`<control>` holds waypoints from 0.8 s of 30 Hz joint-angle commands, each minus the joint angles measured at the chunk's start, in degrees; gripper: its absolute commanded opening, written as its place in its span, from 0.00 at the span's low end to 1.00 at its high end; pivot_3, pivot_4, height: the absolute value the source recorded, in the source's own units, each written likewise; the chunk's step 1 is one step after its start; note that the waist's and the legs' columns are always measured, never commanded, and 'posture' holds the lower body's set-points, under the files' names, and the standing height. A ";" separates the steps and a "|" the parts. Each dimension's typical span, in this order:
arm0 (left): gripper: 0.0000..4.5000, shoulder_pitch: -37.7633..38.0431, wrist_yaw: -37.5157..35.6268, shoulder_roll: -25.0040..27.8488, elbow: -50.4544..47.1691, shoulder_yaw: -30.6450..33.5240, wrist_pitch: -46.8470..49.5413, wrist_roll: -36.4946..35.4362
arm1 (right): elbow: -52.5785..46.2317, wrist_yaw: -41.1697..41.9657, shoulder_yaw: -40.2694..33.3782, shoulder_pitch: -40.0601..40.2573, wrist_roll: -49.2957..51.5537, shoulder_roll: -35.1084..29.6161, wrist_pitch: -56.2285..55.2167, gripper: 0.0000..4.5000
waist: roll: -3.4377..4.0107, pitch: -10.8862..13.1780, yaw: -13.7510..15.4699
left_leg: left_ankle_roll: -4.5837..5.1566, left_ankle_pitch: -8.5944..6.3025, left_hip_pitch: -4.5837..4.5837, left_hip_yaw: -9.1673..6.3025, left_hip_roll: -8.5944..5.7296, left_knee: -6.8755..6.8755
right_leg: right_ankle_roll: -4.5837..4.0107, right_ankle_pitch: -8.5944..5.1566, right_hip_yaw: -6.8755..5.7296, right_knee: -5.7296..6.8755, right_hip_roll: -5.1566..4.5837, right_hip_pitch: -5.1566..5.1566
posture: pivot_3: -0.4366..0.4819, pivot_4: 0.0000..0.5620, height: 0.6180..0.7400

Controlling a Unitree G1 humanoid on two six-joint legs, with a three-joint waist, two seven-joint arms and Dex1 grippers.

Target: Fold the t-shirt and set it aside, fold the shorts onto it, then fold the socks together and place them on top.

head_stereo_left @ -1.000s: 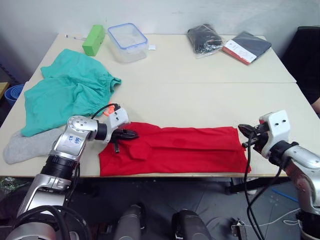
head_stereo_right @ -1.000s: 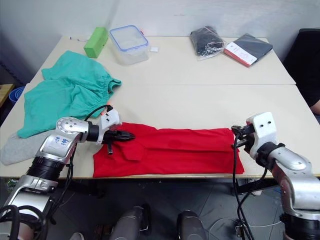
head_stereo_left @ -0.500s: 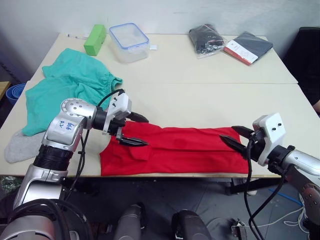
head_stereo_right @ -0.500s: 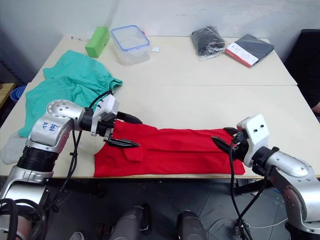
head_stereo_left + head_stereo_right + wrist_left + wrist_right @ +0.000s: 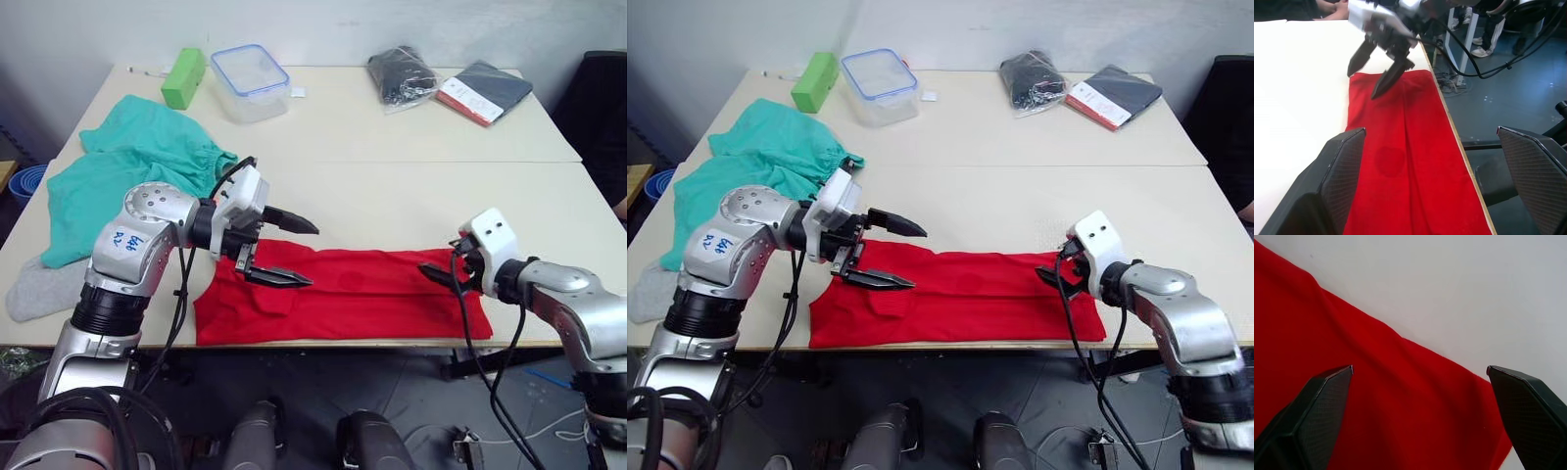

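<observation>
Lying folded lengthwise along the near desk [image 5: 392,196] edge, the bright red cotton t-shirt [image 5: 353,299] is flanked by the left gripper [image 5: 299,253] and right gripper [image 5: 439,268], fingers spread wide and empty.

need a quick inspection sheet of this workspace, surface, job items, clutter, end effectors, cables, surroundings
surface: pale table, two tops joined.
job's things: red t-shirt folded into a long strip at the near edge; teal shorts rumpled, far left; grey socks at the left near edge.
clutter: green block, clear lidded container, black bag, dark notebook along the far edge.
end effectors: left end effector open above the shirt's left end; right end effector open at its right end.
cables: black cables hang from the right arm.
surroundings: blue bowl beyond the left edge.
</observation>
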 commanded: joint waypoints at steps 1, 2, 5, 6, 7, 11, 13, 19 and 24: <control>1.00 1.20 2.02 0.93 -2.99 2.09 -0.54 -0.45 | 3.72 1.17 2.56 -2.04 -2.96 0.15 -2.06 0.99 | 0.00 0.00 -0.03 | 0.00 0.00 0.00 0.00 0.00 0.00 | 0.00 0.00 0.00 0.00 0.00 0.00 | 0.48 0.27 1.00; 1.00 1.50 2.49 1.08 -3.30 2.23 -0.50 -0.46 | 4.57 1.45 3.09 -2.48 -3.35 0.29 -2.52 0.99 | 0.00 0.00 -0.05 | 0.00 0.00 0.01 0.00 0.01 0.01 | 0.00 0.00 0.01 0.00 0.00 0.01 | 0.48 0.27 1.00; 1.00 2.54 4.03 1.46 -4.56 2.70 -0.59 -0.30 | 7.45 2.40 4.58 -3.94 -4.80 0.89 -4.21 0.99 | 0.00 0.00 -0.08 | 0.00 0.00 0.04 0.00 0.03 0.06 | 0.00 0.00 0.00 0.01 0.01 0.05 | 0.48 0.27 1.00; 1.00 2.73 4.33 1.53 -4.82 2.78 -0.58 -0.35 | 8.12 2.65 4.92 -4.23 -5.27 0.99 -4.74 0.99 | 0.00 0.00 -0.08 | 0.00 0.00 0.04 0.00 0.03 0.06 | 0.00 0.00 0.00 0.03 0.01 0.05 | 0.48 0.27 1.00; 1.00 2.81 4.79 1.52 -5.00 2.82 -0.52 -0.37 | 9.04 3.03 5.39 -4.65 -5.83 1.00 -5.44 0.99 | 0.00 0.00 -0.06 | 0.00 0.00 0.06 -0.01 0.04 0.09 | 0.00 0.00 0.00 0.03 0.02 0.08 | 0.48 0.27 1.00; 1.00 3.98 6.44 2.02 -6.50 3.25 -0.12 -0.60 | 12.12 5.58 8.21 -6.35 -8.43 0.65 -7.79 0.96 | -0.01 0.00 -0.14 | 0.01 -0.01 0.06 -0.01 0.05 0.16 | 0.00 0.00 0.00 0.07 0.01 0.09 | 0.48 0.27 1.00; 1.00 4.35 6.84 2.19 -6.81 3.35 -0.16 -0.71 | 12.62 6.75 8.68 -6.85 -8.92 0.63 -7.78 0.87 | -0.01 -0.01 -0.12 | 0.01 -0.01 0.08 -0.01 0.06 0.16 | 0.00 0.00 0.01 0.09 0.02 0.09 | 0.48 0.27 1.00; 1.00 5.11 8.12 2.36 -6.87 3.53 -0.90 -0.37 | 11.65 9.86 8.13 -9.22 -6.83 1.59 -2.14 0.42 | -0.01 -0.01 -0.06 | 0.02 -0.01 0.07 -0.02 0.06 0.19 | 0.00 0.00 0.00 0.09 0.02 0.11 | 0.48 0.27 1.00; 1.00 5.21 8.46 2.36 -6.63 3.45 -1.39 -0.21 | 12.97 12.81 9.22 -12.18 -7.50 1.12 -0.58 0.03 | -0.01 -0.01 -0.06 | 0.02 -0.02 0.06 -0.02 0.06 0.19 | 0.00 0.00 0.00 0.09 0.01 0.09 | 0.48 0.27 1.00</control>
